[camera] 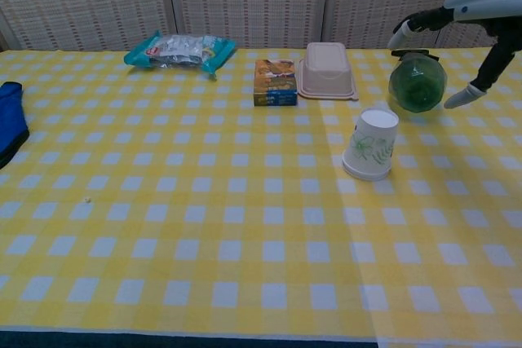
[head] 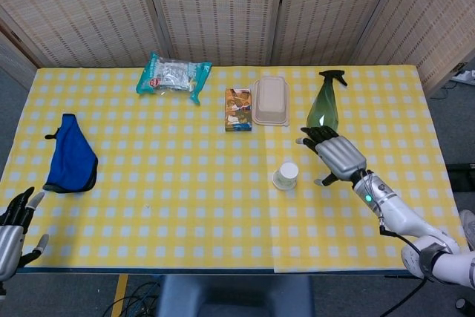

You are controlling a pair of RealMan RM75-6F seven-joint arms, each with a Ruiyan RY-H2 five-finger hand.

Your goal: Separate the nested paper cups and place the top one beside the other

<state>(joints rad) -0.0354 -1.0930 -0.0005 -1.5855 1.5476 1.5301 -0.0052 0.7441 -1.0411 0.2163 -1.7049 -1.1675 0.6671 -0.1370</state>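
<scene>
Nested paper cups (head: 286,175), upside down just left of the spread, empty right robot hand (head: 338,155); yellow checked surface (head: 185,206), woven screens (head: 223,9) behind.

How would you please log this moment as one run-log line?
phase: approach | right hand: open, above table right of paper cups, no contact | left hand: open, idle | cups: nested

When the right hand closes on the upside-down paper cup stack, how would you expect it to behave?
The paper cup stack looks thin-walled, so it probably crushes under a firm squeeze. Small and likely light, it may slide on the tablecloth if nudged. The right hand hovers open nearby.
</scene>
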